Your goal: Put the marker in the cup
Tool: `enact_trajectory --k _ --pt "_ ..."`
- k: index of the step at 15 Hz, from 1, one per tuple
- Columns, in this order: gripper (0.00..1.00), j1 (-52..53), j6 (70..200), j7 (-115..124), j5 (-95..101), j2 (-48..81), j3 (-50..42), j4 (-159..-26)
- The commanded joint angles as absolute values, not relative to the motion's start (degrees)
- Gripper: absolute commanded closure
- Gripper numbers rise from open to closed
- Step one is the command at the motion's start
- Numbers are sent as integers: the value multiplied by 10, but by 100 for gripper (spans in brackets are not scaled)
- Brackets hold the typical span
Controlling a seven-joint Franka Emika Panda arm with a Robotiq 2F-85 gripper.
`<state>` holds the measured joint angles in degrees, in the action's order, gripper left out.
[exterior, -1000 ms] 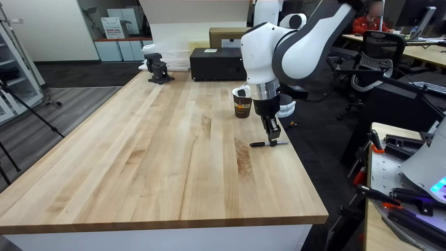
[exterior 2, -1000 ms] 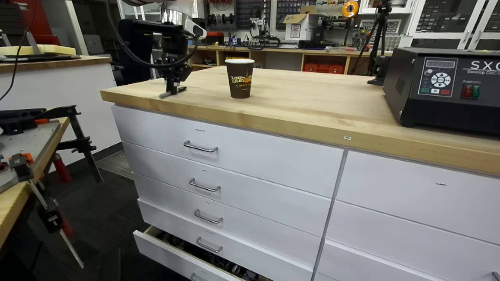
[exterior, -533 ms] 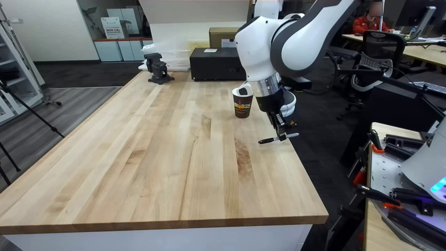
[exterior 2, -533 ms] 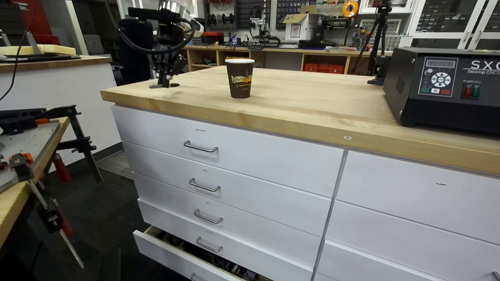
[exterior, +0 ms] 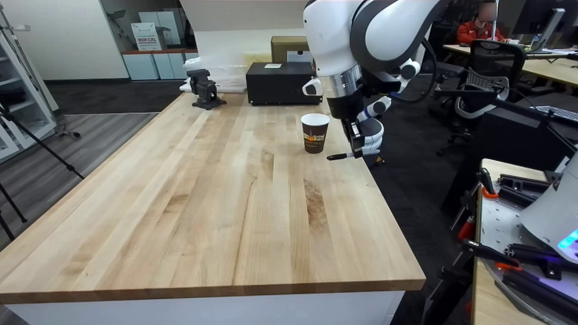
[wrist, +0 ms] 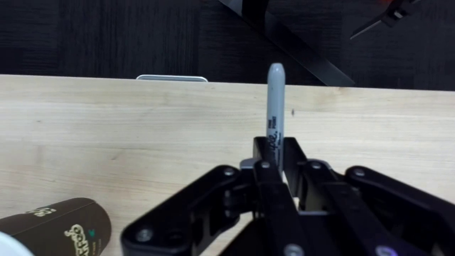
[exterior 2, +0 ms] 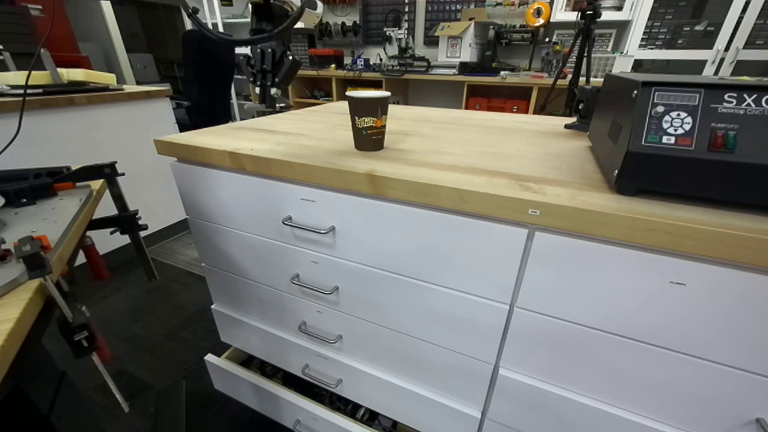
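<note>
Wrist view: gripper (wrist: pixel 276 146) closed on marker (wrist: pixel 276 101) near mid-length, grey end to 12 o'clock; cup (wrist: pixel 60 229) apart, at about 8 o'clock. Marker probably needs tipping upright before release

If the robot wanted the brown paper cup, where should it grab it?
Probably round the middle, coming level from the side. The paper cup stands upright and widens toward the top, so it shouldn't slip down out of the grip. But first the gripper must release the gray marker.
</note>
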<state>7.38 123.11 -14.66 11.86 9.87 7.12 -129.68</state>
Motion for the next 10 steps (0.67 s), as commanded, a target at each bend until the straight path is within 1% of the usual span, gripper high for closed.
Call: enact_trajectory --k 1,10 --pt "94 66 1217 -112 136 77 57 -1280" --pt "94 54 1208 -72 140 80 34 -1206"
